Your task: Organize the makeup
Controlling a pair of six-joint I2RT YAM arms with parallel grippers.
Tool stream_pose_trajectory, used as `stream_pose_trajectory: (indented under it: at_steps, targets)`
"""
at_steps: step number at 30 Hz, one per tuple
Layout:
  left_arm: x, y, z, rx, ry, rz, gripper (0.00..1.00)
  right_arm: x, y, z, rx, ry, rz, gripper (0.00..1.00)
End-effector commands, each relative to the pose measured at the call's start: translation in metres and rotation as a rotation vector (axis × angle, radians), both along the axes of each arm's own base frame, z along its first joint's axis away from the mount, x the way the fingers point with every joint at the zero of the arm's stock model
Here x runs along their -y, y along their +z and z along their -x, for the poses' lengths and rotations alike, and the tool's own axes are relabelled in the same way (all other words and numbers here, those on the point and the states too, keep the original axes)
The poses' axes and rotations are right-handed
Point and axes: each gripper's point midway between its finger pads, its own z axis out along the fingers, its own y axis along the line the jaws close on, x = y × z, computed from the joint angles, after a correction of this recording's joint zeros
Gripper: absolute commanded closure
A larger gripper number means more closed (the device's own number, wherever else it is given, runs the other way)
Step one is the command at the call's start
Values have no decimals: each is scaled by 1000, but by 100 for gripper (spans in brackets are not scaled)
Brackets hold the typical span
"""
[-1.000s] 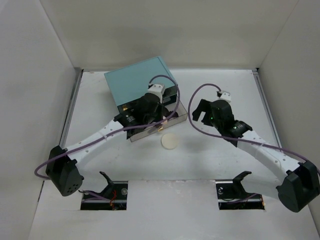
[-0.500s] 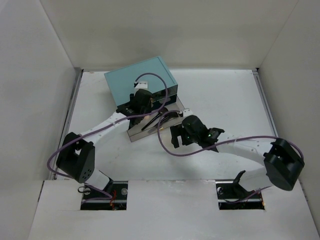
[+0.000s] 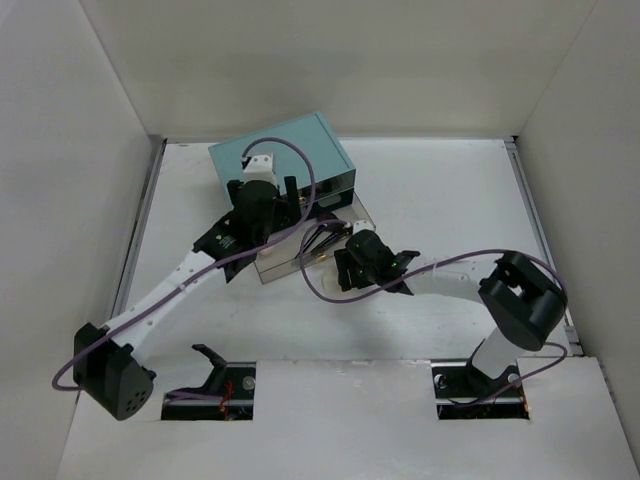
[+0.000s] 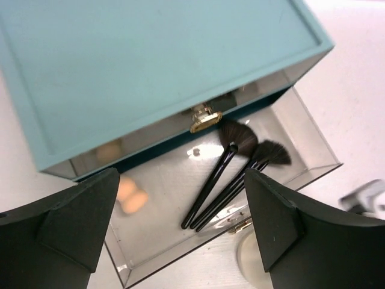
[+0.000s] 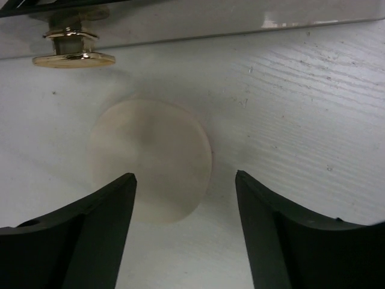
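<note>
White wood-grain table, plain walls. Right end effector spread wide, empty, straddling the cream round puff, which lies flat on the table at 5 o'clock from the drawer's gold handle. Left end effector wide, empty, above the open drawer. Risk: puff is thin and sits toward the 9 o'clock finger; closing may shove it aside or scrape the table.
</note>
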Motion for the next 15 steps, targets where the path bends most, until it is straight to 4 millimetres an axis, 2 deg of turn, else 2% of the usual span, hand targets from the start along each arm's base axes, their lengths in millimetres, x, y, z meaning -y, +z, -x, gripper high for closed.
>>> stream_pose_trajectory:
  at_steps: [1, 3, 4, 8, 10, 13, 15]
  targets:
    - [-25, 17, 8, 42, 60, 15, 15, -23, 13, -17, 57, -10, -73, 32]
    - [-39, 23, 11, 57, 96, 24, 9, -23, 6, -17, 45, -12, -64, 36]
    - [-47, 23, 11, 58, 117, 25, 2, -24, 4, -17, 38, -16, -64, 39]
    - [-75, 20, 15, 51, 197, 32, 0, -23, 5, -15, 36, -21, -70, 78]
    - [-90, 19, 15, 44, 246, 47, 0, -20, 18, -12, 50, -17, -83, 91]
    - [-110, 16, 15, 43, 317, 94, 0, -20, 50, 2, 95, 31, -119, 98]
    - [-114, 12, 15, 36, 335, 142, 0, -19, 78, 9, 139, 54, -159, 99]
